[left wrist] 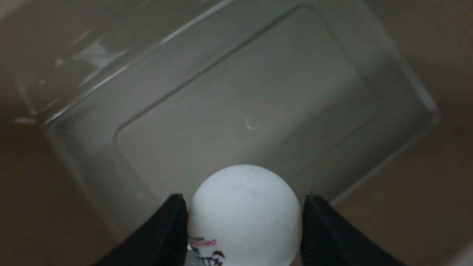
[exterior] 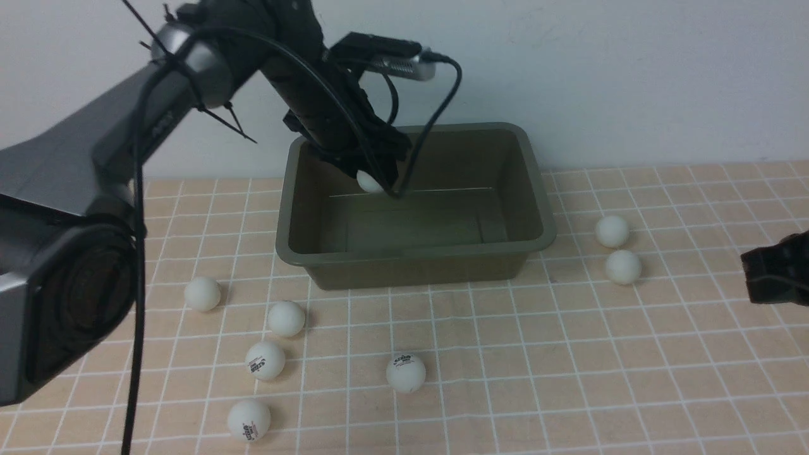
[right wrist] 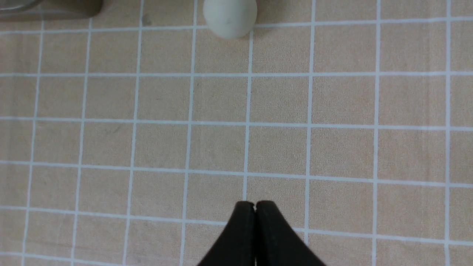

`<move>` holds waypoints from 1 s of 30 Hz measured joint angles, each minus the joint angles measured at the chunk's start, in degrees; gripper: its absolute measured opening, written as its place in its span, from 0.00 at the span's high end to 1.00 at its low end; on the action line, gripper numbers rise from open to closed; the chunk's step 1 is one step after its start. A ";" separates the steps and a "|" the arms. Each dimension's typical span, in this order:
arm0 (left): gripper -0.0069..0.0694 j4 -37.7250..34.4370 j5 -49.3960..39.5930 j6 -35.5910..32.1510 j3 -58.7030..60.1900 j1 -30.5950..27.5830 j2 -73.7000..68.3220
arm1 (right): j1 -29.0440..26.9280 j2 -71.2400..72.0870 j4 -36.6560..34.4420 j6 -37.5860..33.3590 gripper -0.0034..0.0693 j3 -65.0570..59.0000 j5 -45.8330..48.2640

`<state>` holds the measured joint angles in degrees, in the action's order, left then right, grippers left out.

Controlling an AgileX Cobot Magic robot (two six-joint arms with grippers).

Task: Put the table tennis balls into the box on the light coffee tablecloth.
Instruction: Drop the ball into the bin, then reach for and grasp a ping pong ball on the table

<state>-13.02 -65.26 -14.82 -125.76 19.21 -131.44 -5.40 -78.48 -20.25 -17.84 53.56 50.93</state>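
Found the left gripper in the upper centre of the front view, over the inside of the box. Saw its ribbed black fingers pressed against opposite sides of the held ball, a smooth matte white sphere with dark and red print near the fingers. Judged the grip closed on that ball, which hung apart from the box floor.

Recorded the box as an olive-green plastic tub: rectangular, with rounded corners, a flared rim, sloping walls and a slightly glossy flat floor. Located it at centre frame, resting on the tablecloth, a peach-beige woven fabric crossed by thin white lines forming small squares.

Counted seven more table tennis balls on the cloth, all round, white and matte:
- Lower left of the frame: two plain balls and two bearing dark logos.
- Lower centre: one printed ball.
- Right of the box: two plain balls, just beside each other.

Found the right gripper at the right edge of the front view, mid-height. Confirmed in the right wrist view that its tapered black fingers met tip to tip over the cloth, fully closed.
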 joint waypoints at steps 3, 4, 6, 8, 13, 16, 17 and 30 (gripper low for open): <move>0.42 2.17 0.33 0.40 0.00 1.25 -1.34 | 0.00 -0.05 -0.92 -0.02 0.97 0.00 -0.92; 0.41 2.48 0.33 0.71 0.00 1.41 -1.76 | 0.00 -0.33 -1.39 -0.15 0.97 0.00 -1.61; 0.39 2.91 0.40 1.64 0.00 1.52 -2.32 | 0.00 -1.26 -2.77 -0.67 0.97 0.07 -2.96; 0.38 3.38 0.40 2.07 0.00 1.52 -2.44 | 0.28 -3.39 -3.37 -1.54 0.97 0.44 -4.44; 0.38 5.98 -0.49 2.52 0.00 1.38 -1.27 | 3.00 -10.54 -3.37 -2.18 0.97 4.65 -6.65; 0.40 6.45 -3.14 2.52 0.05 0.41 1.90 | 5.27 -15.32 -3.25 -2.17 0.97 9.85 -6.78; 0.41 6.52 -3.34 2.52 0.05 0.31 2.18 | 5.40 -15.58 -3.25 -2.17 0.97 9.85 -6.78; 0.59 6.03 -6.16 1.19 3.88 -13.86 17.81 | 9.79 -27.39 1.04 -1.03 0.67 25.95 3.38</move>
<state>-6.99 -71.42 -13.62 -121.88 5.35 -113.63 4.39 -105.87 -19.20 -18.87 79.51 54.31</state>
